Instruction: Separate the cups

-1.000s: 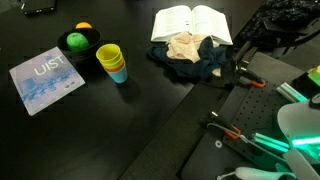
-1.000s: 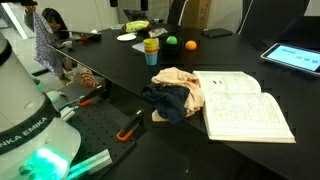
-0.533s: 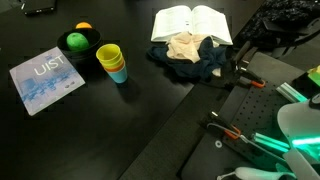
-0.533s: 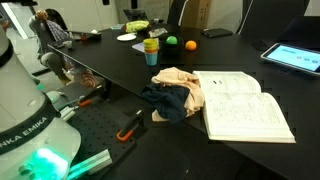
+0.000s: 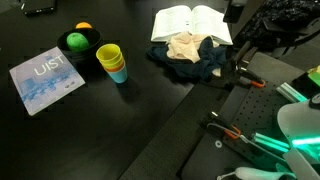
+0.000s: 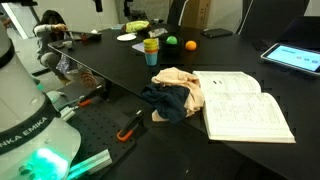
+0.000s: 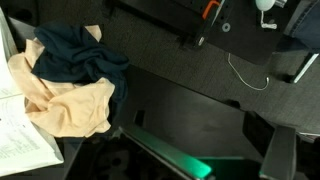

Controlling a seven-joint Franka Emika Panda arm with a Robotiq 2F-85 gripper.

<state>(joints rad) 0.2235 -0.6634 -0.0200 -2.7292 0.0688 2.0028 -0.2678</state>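
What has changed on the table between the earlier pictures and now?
Nothing on the table moved, and nothing was taken hold of or let go. Only a dark shape has come in at the top edge beside the book; it may be the arm, but that cannot be told. The cups stay nested, and the cloths lie as before.

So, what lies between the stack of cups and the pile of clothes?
Nothing: only bare black table separates the stack of cups from the pile of clothes, as both exterior views show.
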